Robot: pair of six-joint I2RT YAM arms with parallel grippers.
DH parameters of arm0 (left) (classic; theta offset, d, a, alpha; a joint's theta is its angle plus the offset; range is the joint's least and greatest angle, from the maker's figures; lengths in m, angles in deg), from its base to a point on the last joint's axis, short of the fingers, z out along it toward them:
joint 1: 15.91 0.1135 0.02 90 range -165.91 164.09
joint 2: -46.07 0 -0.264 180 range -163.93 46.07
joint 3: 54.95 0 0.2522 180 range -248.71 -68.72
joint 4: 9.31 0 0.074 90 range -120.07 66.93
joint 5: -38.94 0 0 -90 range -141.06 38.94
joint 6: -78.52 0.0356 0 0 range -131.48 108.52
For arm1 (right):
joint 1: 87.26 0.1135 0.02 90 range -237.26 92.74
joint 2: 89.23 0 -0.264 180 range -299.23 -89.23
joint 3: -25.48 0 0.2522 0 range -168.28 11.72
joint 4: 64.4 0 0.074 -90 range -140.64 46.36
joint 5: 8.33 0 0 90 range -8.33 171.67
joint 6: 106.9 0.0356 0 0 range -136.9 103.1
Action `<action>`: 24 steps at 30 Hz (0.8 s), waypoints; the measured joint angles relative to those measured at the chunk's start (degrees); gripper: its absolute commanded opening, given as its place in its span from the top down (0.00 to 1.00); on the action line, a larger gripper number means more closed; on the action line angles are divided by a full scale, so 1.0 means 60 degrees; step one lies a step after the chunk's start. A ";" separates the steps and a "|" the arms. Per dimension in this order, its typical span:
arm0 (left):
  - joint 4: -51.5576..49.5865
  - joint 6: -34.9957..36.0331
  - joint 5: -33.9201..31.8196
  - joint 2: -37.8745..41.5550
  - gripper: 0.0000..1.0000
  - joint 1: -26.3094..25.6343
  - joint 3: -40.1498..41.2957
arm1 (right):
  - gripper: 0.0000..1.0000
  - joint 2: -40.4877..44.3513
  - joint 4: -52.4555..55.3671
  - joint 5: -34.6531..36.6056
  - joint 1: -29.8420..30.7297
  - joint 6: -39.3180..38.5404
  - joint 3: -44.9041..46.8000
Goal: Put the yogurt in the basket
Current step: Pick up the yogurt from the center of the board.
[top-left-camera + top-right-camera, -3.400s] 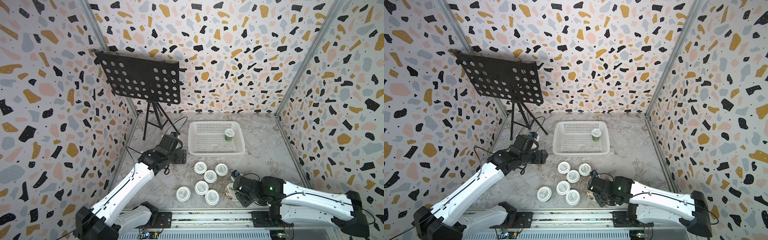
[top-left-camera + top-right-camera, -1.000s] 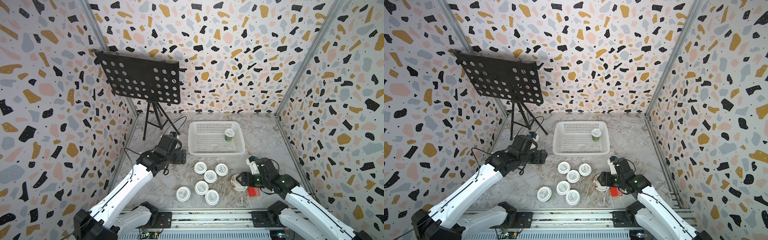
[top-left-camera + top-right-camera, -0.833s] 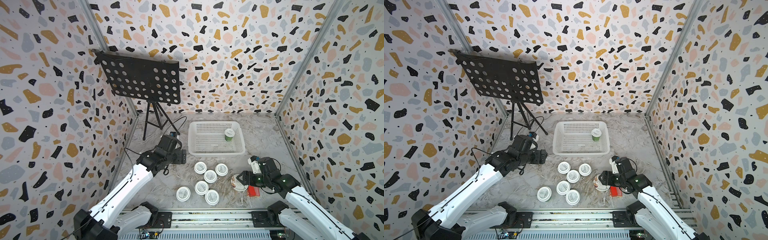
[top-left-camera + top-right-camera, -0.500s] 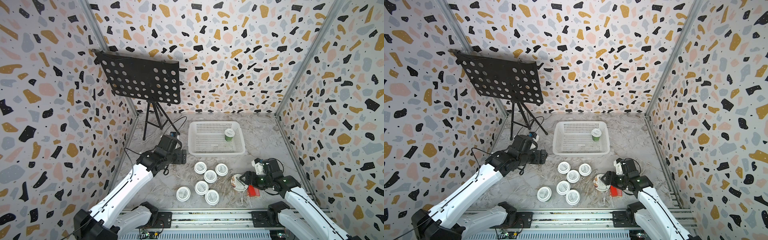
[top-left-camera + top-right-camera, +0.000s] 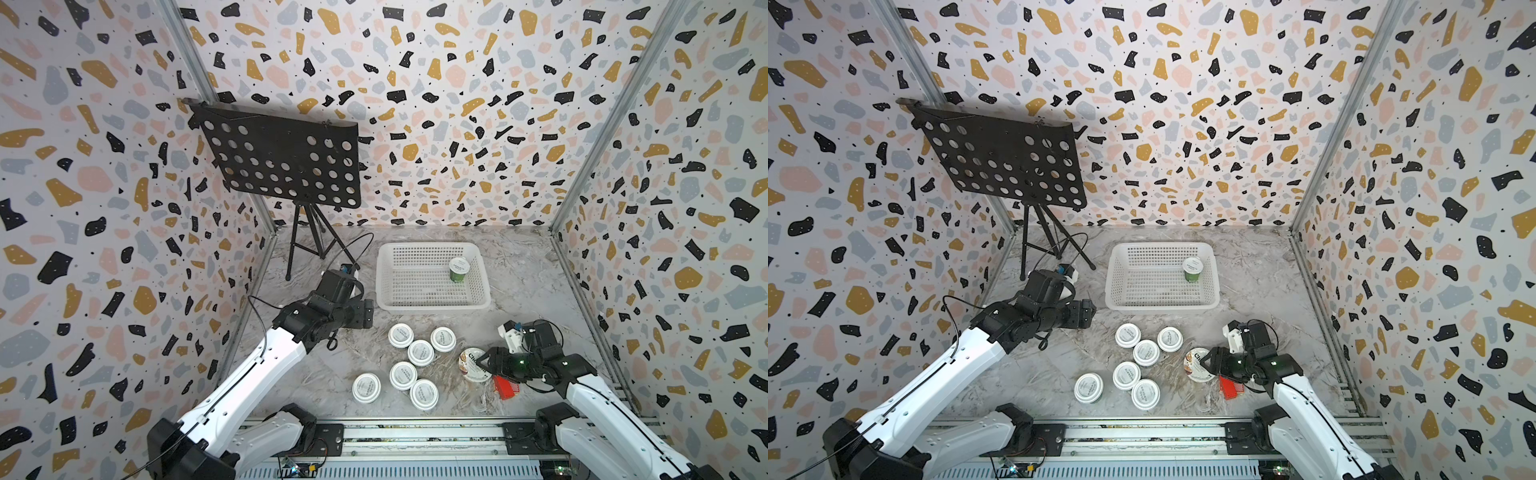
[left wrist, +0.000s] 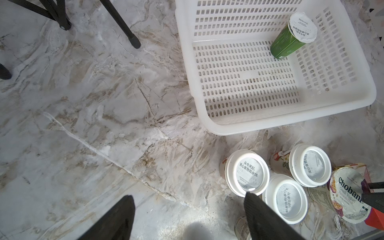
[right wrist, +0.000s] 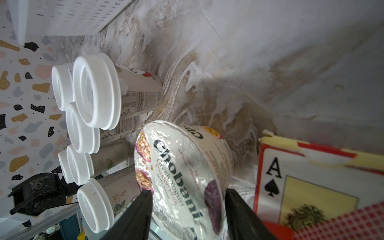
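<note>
rail: nearest you runs the metal rail (image 5: 415,436), with both arm bases on it.
white cups: just past the rail you have six white cups (image 5: 402,375) in a loose cluster on the desk (image 5: 532,291), upright with lids on, all outside the basket.
card box: a red card box (image 5: 506,388) lies on the desk right of the cluster, just beside the chobani cup and partly under your right arm.
chobani cup: the wider chobani cup (image 5: 469,365) sits on the desk between the cluster and the card box, foil lid up.
right claw: your right claw (image 7: 187,192) has one finger on each side of the chobani cup, both right against it. you cannot tell whether they press on it.
left claw: your left claw (image 6: 188,196) hangs over bare desk left of the cluster, fingers wide apart with nothing between them.
basket: the white basket (image 5: 432,302) stands further back, mid desk.
green cup: one green cup (image 5: 458,269) stands upright inside the basket, near its far right corner.
music stand: a black music stand (image 5: 282,166) on a tripod stands in the far left corner.
</note>
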 measured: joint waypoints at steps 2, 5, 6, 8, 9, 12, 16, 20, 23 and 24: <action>-0.0004 0.0000 0.0000 0.0000 0.14 0.0000 0.0000 | 0.49 -0.0062 -0.0025 0.0004 -0.0004 -0.0036 0.0000; 0.0000 0.0000 0.0000 -0.0004 0.14 0.0000 0.0000 | 0.58 -0.0142 -0.0040 0.0007 -0.0007 -0.0109 0.0000; -0.0004 0.0000 0.0000 -0.0004 0.14 0.0000 0.0000 | 0.62 -0.0160 -0.0040 0.0011 -0.0007 -0.0138 0.0000; 0.0000 0.0000 0.0004 -0.0004 0.14 0.0000 0.0000 | 0.69 -0.0168 -0.0036 0.0011 -0.0015 -0.0171 0.0000; 0.0000 0.0000 0.0000 -0.0004 0.14 0.0000 0.0000 | 0.72 -0.0171 -0.0040 0.0007 -0.0015 -0.0182 0.0000; 0.0000 0.0000 0.0000 -0.0018 0.14 0.0000 0.0000 | 0.79 -0.0171 -0.0040 0.0015 -0.0015 -0.0215 0.0000; -0.0004 -0.0004 0.0000 -0.0044 0.14 0.0000 0.0000 | 0.86 -0.0168 -0.0040 0.0018 -0.0015 -0.0237 0.0000; 0.0000 -0.0004 0.0000 -0.0069 0.14 0.0000 0.0000 | 0.92 -0.0135 -0.0036 0.0022 -0.0015 -0.0237 0.0000; 0.0000 -0.0004 0.0000 -0.0113 0.14 0.0000 0.0000 | 0.93 -0.0095 -0.0036 0.0018 -0.0015 -0.0251 0.0000; 0.0000 -0.0004 0.0000 -0.0127 0.14 0.0000 0.0000 | 0.93 -0.0069 -0.0033 0.0022 -0.0015 -0.0248 0.0000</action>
